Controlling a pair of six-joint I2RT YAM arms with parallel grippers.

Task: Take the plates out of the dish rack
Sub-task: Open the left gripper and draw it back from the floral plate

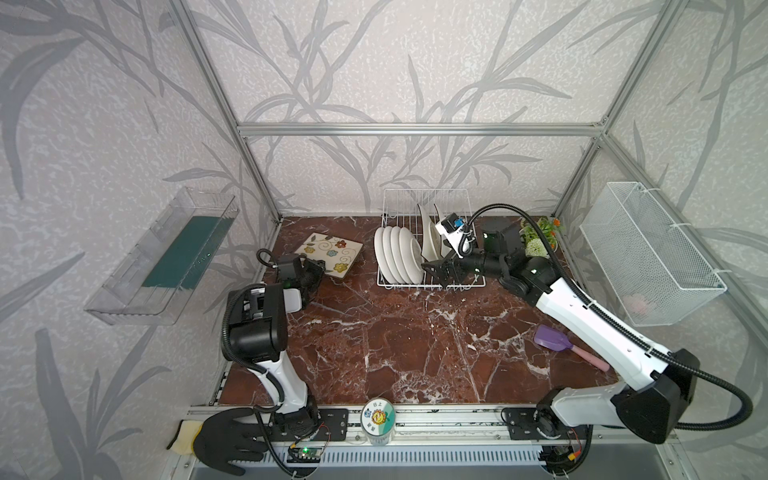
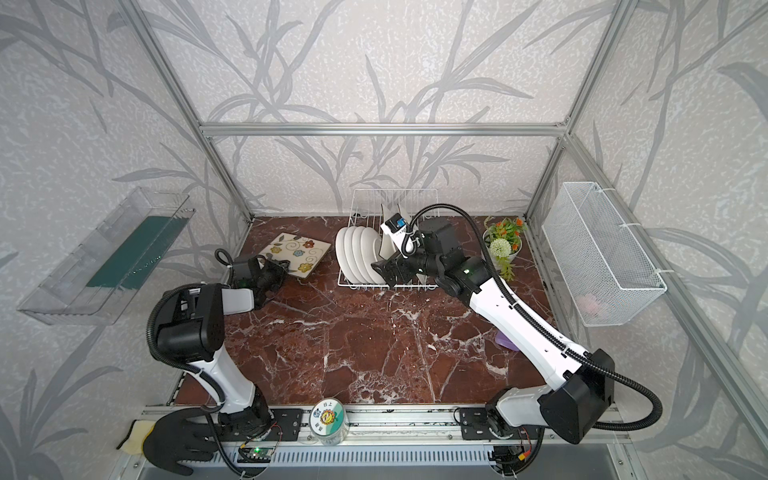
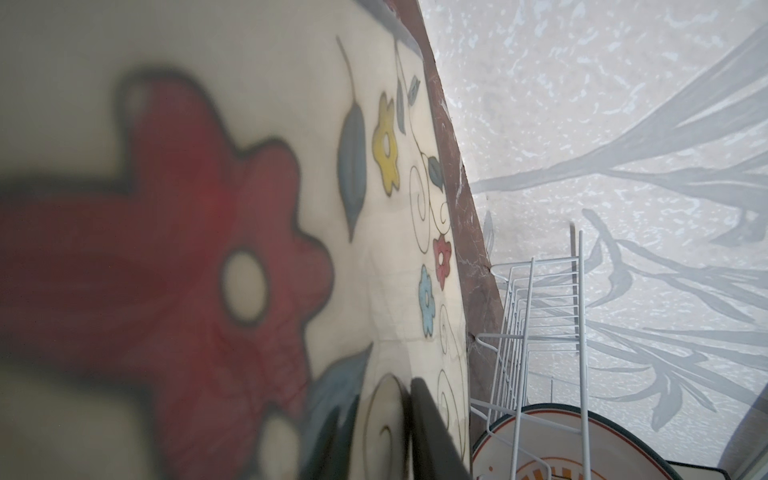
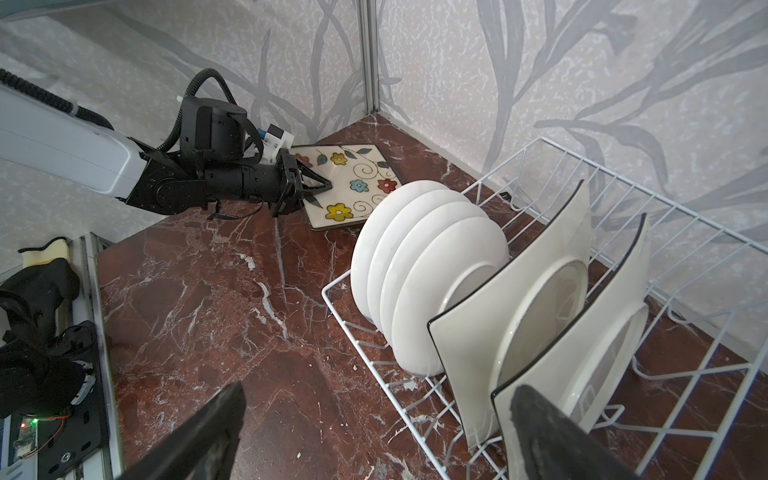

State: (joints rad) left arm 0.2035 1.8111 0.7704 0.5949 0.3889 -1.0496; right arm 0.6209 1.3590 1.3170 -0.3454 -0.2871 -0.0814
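So, my right gripper [image 1: 435,271] hangs at the dish rack's [image 1: 424,191] front edge with its jaws wide apart. It is the nearer arm to the two square plates [image 4: 552,365], which stand edge-on to it beside four round plates [image 4: 415,257]. Only the right wrist view shows the nearest square plate's corner just beside one finger. Left of the rack, the left gripper [image 4: 322,186] is clamped on the floral plate [image 1: 330,253], already out.

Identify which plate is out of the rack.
The square floral plate, left of the dish rack, edge gripped by the left gripper; the others stand racked.
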